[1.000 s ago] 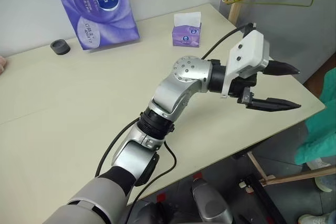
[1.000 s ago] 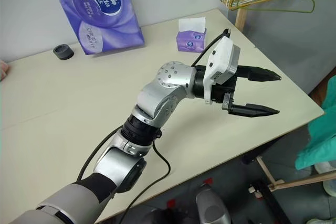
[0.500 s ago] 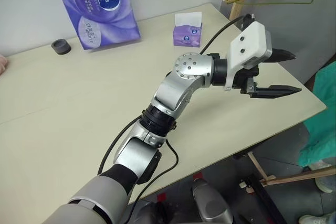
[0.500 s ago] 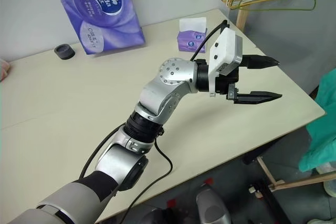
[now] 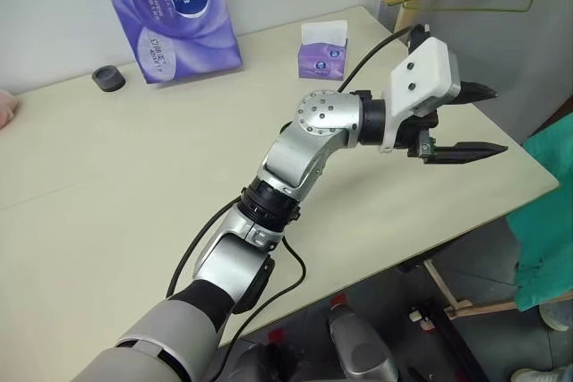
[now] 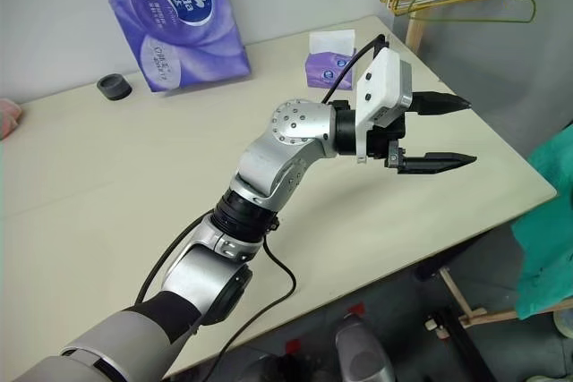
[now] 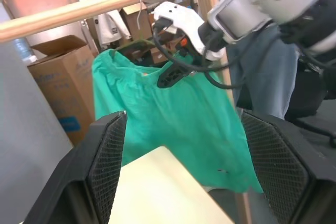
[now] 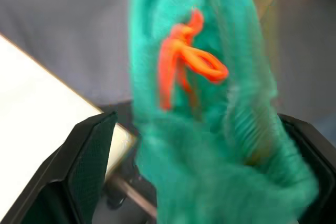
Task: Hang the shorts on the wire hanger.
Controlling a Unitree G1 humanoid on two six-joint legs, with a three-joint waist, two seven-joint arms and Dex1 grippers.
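Two black fingers of the left gripper (image 5: 474, 119) are standing spread apart, empty, reaching out over the far right corner of the pale cream table (image 5: 107, 176). The teal-green thin fabric shorts (image 7: 168, 124) are hanging from a thin wire hanger (image 7: 137, 4) hooked over a wooden rail (image 7: 79, 10). The right gripper (image 7: 167, 78) is hovering against the waistband, fingers released, with the orange drawstring (image 8: 184, 61) dangling between them.

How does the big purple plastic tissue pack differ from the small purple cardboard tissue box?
The big purple plastic tissue pack is far larger than the small purple cardboard tissue box. The pack stands tall by the wall; the box sits low. A white tissue sticks out of the box, none from the pack. Both rest on the beige table.
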